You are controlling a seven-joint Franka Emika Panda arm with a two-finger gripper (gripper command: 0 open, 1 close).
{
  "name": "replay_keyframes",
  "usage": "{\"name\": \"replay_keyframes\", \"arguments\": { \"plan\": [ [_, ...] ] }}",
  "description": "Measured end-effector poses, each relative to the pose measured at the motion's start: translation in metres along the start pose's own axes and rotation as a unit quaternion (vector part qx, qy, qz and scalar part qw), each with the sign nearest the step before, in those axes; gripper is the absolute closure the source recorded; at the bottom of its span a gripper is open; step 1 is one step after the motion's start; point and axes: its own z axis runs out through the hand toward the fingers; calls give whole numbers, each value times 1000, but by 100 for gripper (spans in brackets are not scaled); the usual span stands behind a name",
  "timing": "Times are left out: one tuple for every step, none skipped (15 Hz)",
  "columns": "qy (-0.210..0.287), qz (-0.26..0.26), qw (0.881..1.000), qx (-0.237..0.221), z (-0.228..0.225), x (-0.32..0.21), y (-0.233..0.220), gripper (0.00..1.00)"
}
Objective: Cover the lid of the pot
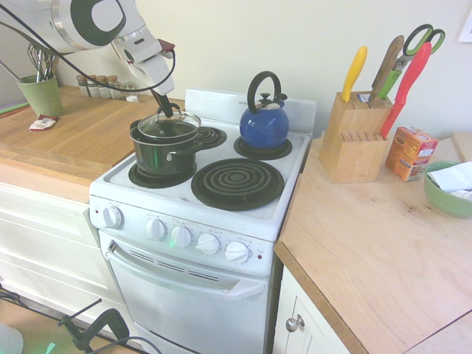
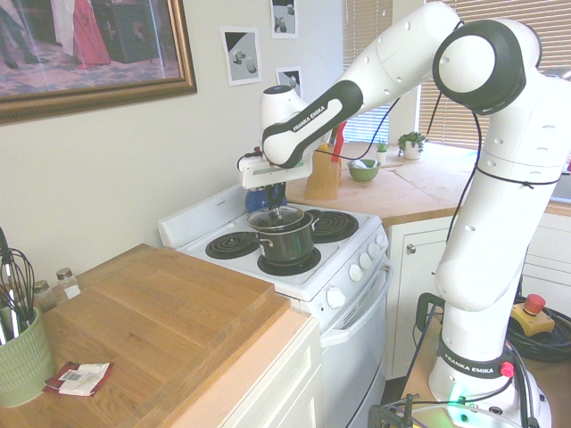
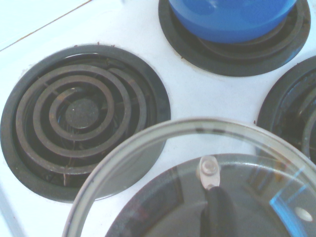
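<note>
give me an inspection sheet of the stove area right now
surface: white four-coil electric stove between wooden counters.
job's things: small dark glossy saucepan on the front coil nearest the arm; round clear glass lid with metal rim and black loop handle held tilted just above it, not seated.
clutter: blue kettle on a back coil; wooden knife block; orange box; green bowl; green utensil cup; spice jars.
grippers: gripper shut on the lid's handle.
cables: left out as rig parts.
surroundings: framed painting and small prints on the wall; window blinds.
</note>
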Motion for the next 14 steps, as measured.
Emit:
{"name": "replay_keyframes", "arguments": {
  "plan": [
    [3, -2, 1000, 0, -5, -1, 0, 100],
    [7, -3, 1000, 1, -13, 0, 2, 100],
    [9, -4, 1000, 1, -22, 0, 5, 100],
    [10, -4, 1000, 0, -28, -1, 8, 100],
    [10, -4, 1000, -1, -31, -2, 11, 100],
    [9, -5, 1000, -5, -28, -4, 16, 100],
    [6, -6, 1000, -11, -22, -6, 20, 100],
    [4, -7, 1000, -16, -15, -9, 22, 100],
    [2, -8, 1000, -19, -10, -10, 23, 100],
    [2, -9, 1000, -18, -6, -11, 24, 100],
    [1, -9, 1000, -17, -4, -12, 23, 100],
    [2, -9, 1000, -16, -3, -11, 23, 100],
    [2, -9, 1000, -16, -3, -11, 23, 100],
    [2, -9, 1000, -15, -3, -11, 23, 100]
  ]
}}
